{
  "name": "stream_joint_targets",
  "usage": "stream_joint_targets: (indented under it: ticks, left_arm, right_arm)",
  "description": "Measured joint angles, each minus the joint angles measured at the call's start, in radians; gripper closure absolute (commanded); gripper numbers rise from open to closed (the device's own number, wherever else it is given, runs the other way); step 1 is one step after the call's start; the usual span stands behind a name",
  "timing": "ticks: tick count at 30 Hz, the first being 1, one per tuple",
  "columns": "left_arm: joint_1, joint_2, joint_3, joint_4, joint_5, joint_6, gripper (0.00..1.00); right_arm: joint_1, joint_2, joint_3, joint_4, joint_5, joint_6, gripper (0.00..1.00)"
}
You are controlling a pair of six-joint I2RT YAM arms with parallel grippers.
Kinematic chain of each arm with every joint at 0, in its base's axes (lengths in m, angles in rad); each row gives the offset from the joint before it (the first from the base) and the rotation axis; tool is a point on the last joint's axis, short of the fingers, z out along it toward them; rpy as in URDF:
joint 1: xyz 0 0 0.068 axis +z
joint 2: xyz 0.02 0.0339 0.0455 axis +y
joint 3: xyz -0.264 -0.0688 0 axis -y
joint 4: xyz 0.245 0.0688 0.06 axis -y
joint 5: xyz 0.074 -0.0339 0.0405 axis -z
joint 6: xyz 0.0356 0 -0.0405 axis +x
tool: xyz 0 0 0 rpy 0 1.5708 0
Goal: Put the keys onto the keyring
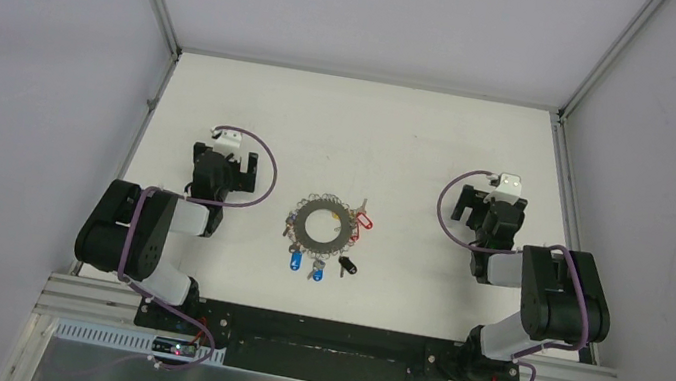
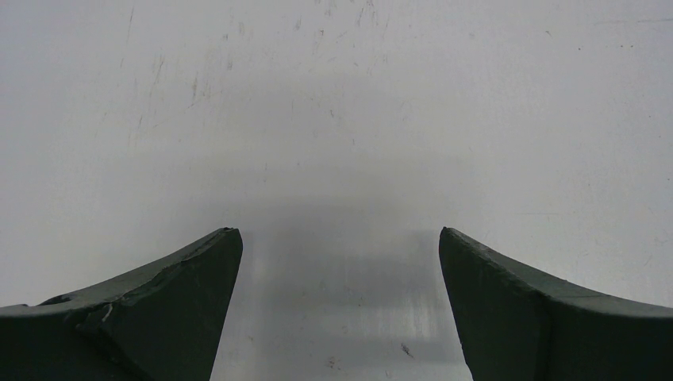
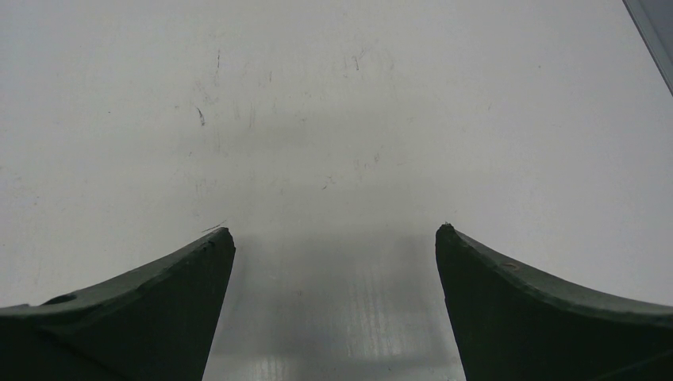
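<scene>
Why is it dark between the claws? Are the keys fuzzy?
Left wrist: the left gripper throws a soft shadow on the table. Right wrist: the right gripper does the same. Top view: even light; the keys look tiny and soft.

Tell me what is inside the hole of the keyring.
Mostly bare white table shows through the hole of the keyring; a bit of yellow shows at its right side. The red-tagged key and blue-tagged key sit outside its rim. Whatever is under the metal itself is covered.
</scene>
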Motion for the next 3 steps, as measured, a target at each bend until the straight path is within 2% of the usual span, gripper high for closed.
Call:
stream_joint_targets:
  ticks: [3]
  left_arm:
    - [0.0, 0.0, 0.0, 0.0, 0.0, 0.0, 0.01]
  right_arm:
    - [0.0, 0.0, 0.0, 0.0, 0.0, 0.0, 0.0]
